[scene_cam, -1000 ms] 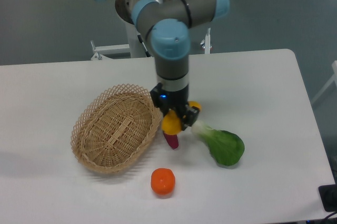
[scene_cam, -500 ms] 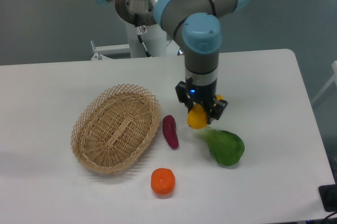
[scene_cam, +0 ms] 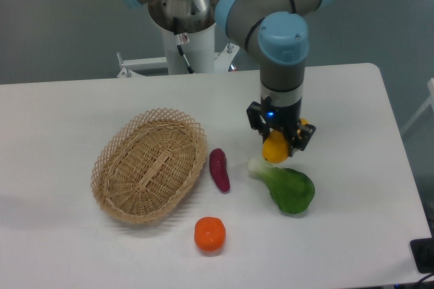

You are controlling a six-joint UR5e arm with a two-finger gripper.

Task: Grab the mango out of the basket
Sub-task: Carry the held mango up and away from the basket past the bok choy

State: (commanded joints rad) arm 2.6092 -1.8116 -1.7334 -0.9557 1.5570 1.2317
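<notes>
Hanging from the arm's wrist over the right half of the white table (scene_cam: 81, 106), the gripper (scene_cam: 279, 145) has its 2 dark fingers (scene_cam: 255, 121) clamped on the mango (scene_cam: 275, 149), 1 finger on each side of the fruit. The mango is yellow with an orange patch showing near the right finger, and its rounded lower end points down toward the table. It is outside the basket (scene_cam: 150, 164) and well apart from it, held high above the table, clear of the green leafy vegetable (scene_cam: 288, 187) with the pale stem end.

The basket sits on the left part of the table, oval, light tan, with an open-weave scalloped rim, and nothing shows inside it. Just beside its right rim lies the purple sweet potato (scene_cam: 218, 169), set lengthwise and slightly tilted, not touching the wicker as far as the view shows. Below the sweet potato, nearer the front edge of the table, rests 1 round orange fruit (scene_cam: 209, 234), apart from both the basket and the vegetable.

The arm (scene_cam: 281, 58) comes down from grey links and light blue joint caps, its last link standing close to vertical above the gripper. Its base (scene_cam: 186, 28) stands behind the far edge of the table.
</notes>
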